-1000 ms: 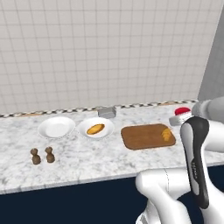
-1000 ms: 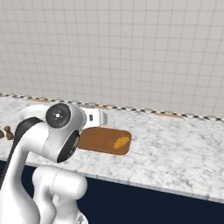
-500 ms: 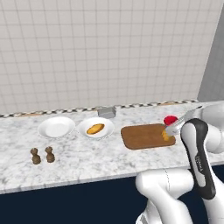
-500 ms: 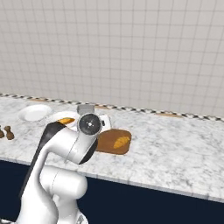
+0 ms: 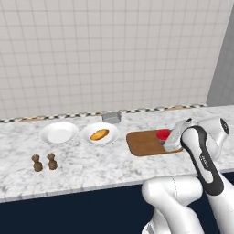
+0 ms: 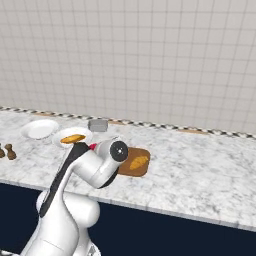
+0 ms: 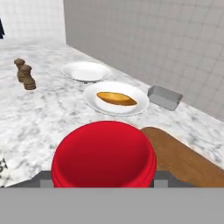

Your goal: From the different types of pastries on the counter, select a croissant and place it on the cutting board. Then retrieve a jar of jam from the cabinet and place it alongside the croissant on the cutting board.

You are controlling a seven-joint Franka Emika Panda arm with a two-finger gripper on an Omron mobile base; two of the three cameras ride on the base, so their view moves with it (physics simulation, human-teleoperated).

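While the fingers (image 5: 167, 140) are clamped on the jar of jam (image 7: 104, 155), its red lid sits right up against the hand camera, held over the cutting board's (image 5: 144, 144) right part. From the right side, the croissant (image 6: 139, 162) is lying on that board, just past the wrist. Left of the board there's a white plate (image 5: 111, 130) with the longer golden pastry (image 5: 99, 134) on it, then a second white plate (image 5: 58, 132) beside that. A small grey tin (image 5: 111, 117) sits behind them near the tiled wall. Two brown shakers (image 5: 45, 162) stand together toward the front edge of the marbled counter (image 5: 91, 167), well apart from the board.
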